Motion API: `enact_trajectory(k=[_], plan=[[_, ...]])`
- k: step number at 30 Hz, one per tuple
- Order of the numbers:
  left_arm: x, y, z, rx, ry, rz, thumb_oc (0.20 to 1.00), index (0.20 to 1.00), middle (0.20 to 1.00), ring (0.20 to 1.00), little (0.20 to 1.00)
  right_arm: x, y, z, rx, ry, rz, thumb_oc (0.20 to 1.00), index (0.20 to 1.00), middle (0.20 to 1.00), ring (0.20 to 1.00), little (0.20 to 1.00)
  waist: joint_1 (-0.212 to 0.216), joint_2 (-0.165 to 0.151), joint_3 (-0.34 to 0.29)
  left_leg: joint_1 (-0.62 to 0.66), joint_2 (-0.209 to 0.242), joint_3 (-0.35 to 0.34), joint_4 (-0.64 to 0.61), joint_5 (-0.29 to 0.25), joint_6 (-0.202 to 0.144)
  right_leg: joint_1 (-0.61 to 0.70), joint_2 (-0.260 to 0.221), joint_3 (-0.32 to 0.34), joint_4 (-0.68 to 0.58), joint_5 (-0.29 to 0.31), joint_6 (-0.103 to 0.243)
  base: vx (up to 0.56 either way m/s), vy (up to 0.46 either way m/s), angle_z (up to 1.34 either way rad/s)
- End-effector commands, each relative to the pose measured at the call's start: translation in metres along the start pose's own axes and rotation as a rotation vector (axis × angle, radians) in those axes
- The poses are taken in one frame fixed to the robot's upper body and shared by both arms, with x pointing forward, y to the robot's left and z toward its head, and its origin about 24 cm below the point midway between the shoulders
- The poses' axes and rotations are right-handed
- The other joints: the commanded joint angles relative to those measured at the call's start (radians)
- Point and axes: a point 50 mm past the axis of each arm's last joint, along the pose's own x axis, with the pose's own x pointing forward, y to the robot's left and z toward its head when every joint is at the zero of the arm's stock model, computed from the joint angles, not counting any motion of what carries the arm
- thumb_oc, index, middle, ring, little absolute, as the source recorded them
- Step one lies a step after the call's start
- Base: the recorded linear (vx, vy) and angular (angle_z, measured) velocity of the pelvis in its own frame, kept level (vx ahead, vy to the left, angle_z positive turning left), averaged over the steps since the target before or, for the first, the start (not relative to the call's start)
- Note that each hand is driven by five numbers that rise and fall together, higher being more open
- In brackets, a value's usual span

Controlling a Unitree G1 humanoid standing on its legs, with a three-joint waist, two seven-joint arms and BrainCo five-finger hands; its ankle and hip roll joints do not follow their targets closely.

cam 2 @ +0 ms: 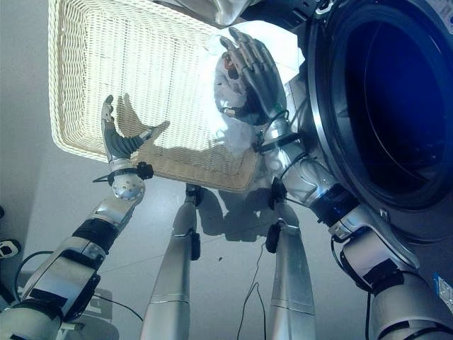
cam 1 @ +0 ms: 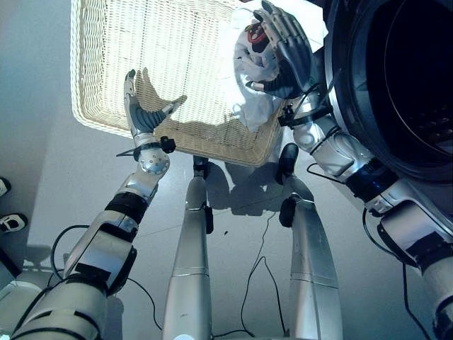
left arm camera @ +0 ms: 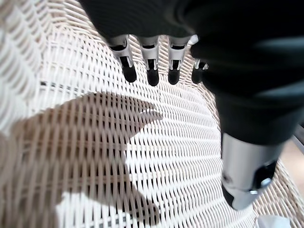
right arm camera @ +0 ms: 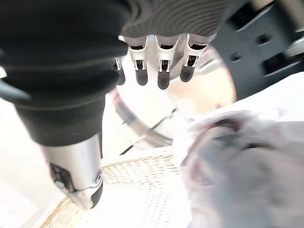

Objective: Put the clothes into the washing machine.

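A white garment [cam 1: 256,108] with a red and dark print lies bunched against the right wall of the pale wicker basket [cam 1: 92,117], next to the washing machine. Over it my right hand [cam 1: 289,51] hovers open, fingers straight and thumb apart; the right wrist view shows the garment [right arm camera: 247,175] just beneath the fingertips [right arm camera: 161,78]. Nothing is held in my left hand [cam 1: 140,113], which is open above the basket's near rim, with bare weave [left arm camera: 71,156] below its fingers [left arm camera: 152,71]. The washing machine's dark round opening [cam 2: 396,92] gapes at the right.
The basket rests on a grey floor, its right wall close to the machine's front ring [cam 1: 340,106]. A small white and black object [cam 1: 10,223] lies on the floor at the far left. Something pale and crumpled [cam 2: 226,10] shows past the basket's far rim.
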Motion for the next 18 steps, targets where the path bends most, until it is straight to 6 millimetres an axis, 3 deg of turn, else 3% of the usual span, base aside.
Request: enact_trajectory(k=[1, 11, 18], plan=[[0.01, -0.003, 0.013, -0.029, -0.047, 0.015, 1.0, 1.0, 1.0, 1.0, 1.0, 0.006, 0.004, 0.01, -0.049, -0.034, 0.055, 1.0, 1.0, 1.0, 1.0, 1.0, -0.001, 0.026, -0.018, -0.017, -0.105, 0.037, 0.091, -0.056, 0.097, 0.081, 0.067, -0.075, -0.131, 0.085, 0.062, 0.01, -0.028, 0.04], [0.015, -0.009, 0.02, -0.022, -0.054, -0.017, 1.0, 1.0, 1.0, 1.0, 1.0, -0.001, 0.032, -0.035, -0.22, 0.285, 0.414, 1.0, 1.0, 1.0, 1.0, 1.0, 0.023, 0.028, -0.018, -0.024, -0.11, 0.033, 0.101, -0.055, 0.098, 0.074, 0.06, -0.094, -0.111, 0.085, 0.057, 0.01, -0.011, 0.02], [0.016, -0.012, 0.024, -0.023, -0.057, -0.029, 1.0, 1.0, 1.0, 1.0, 1.0, -0.013, 0.036, -0.064, -0.403, 0.483, 0.604, 1.0, 1.0, 1.0, 1.0, 1.0, 0.033, 0.032, -0.018, -0.023, -0.11, 0.031, 0.096, -0.047, 0.099, 0.073, 0.056, -0.103, -0.11, 0.094, 0.056, 0.0, 0.0, 0.0]])
